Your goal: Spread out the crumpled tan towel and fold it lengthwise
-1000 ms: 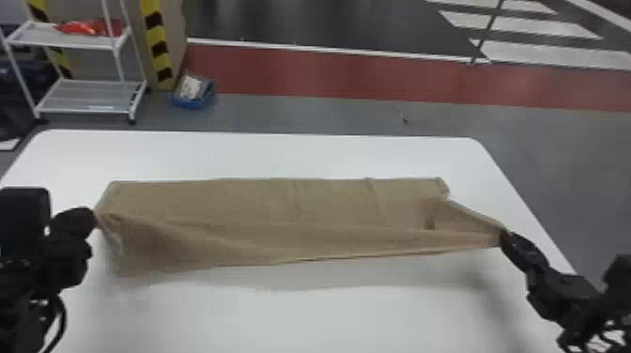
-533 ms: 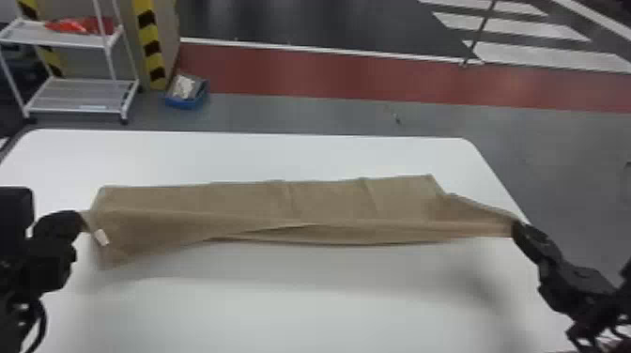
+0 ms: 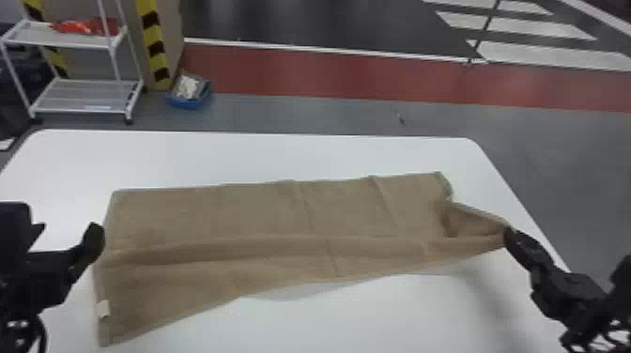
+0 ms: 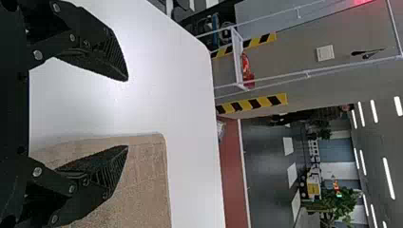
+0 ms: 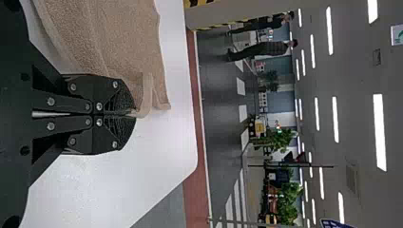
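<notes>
Tan towel was found spread crosswise over the white table, its length running from the robot's left to its right. The far edge was nearly straight; the near edge slanted, lying nearest the robot at the left end. A long ridge ran lengthwise through the cloth, crossed by short creases. A pale label was noted beside the left edge's near corner.

The right gripper was clamped on the towel at its right end, drawing that part out to a point; the right wrist view showed a small loop of cloth protruding past the fingertips. A shadow fell on the table beneath this end.

The left gripper was at the towel's left end, its fingers wide apart with nothing between them.

Beyond the table stood a white rack bearing a red item, with a blue bin on the floor near it.
</notes>
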